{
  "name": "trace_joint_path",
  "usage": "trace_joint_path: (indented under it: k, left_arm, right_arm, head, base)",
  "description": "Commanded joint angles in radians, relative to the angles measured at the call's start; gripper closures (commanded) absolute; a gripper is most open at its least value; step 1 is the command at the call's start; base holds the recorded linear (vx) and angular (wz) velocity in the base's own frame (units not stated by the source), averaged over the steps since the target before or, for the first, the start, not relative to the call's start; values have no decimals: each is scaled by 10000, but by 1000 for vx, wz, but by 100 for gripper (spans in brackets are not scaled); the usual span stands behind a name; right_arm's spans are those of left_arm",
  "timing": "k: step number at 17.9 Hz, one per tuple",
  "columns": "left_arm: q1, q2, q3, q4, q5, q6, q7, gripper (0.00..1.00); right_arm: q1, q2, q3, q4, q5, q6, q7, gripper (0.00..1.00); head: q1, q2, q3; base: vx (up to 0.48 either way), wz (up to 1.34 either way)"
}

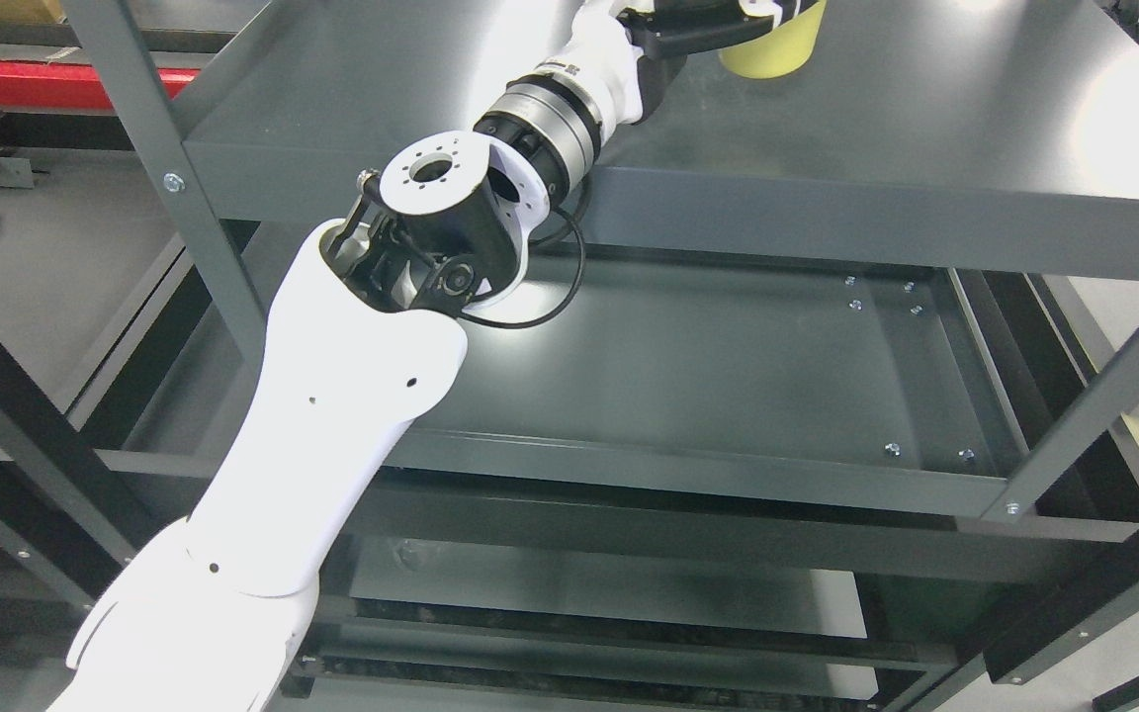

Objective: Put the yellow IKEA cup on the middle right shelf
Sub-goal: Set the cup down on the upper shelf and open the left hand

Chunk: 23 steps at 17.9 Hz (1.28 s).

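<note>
Yellow cup (775,47) shows at the top edge of the head view, right of the middle, with only its lower part in the frame; the rim is cut off by the picture's top edge. What can be seen tapers downward to a rounded base, so its long axis runs roughly vertical in the picture, base toward the viewer and mouth up and out of sight. The base sits at or just above the grey top shelf (925,129); whether it touches the metal cannot be told.

The left arm (332,396) comes in from the lower left, its white shell rising to a black and silver elbow joint, then a ringed wrist section that reaches up over the shelf's front edge. The left hand (698,25) lies at the top edge, dark, just beside the cup's left side and touching it. Most of the hand is cropped, so how its fingers stand, spread or closed on the cup, cannot be told.

Below the top shelf, a second shelf (728,376) lies bare and grey, with a few bolts near its right side. A black cable (550,297) loops beneath the elbow.
</note>
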Motion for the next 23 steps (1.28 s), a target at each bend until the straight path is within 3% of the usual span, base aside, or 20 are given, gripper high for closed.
trace_joint_path:
  k: [1,4,8,11,23]
  left_arm:
    - [-111,129,385,795,-130,789,-424,52]
    - [-111,129,385,780,-161,1328,-732,28]
    - [-142,129,477,749,-176,1329,-763,17]
    - [-310,129,844,672,-436,1298,-794,2]
    - [-618,129,2532,-1122,-483,1191,-1022,1]
  right_arm:
    - [138,-175,168,0,-245,-9,4,1]
    - [138,-175,168,0,-245,-9,4,1]
    - [138,-175,168,0,-245,-9,4,1]
    - [138,-175,168,0,-245,-9,4,1]
    - [138,-175,168,0,-245,-9,4,1]
  head:
    - [0,0,0]
    - [0,0,0]
    - [0,0,0]
    - [0,0,0]
    - [0,0,0]
  base:
    - [0,0]
    - [0,0]
    - [0,0]
    - [0,0]
    - [-2,3]
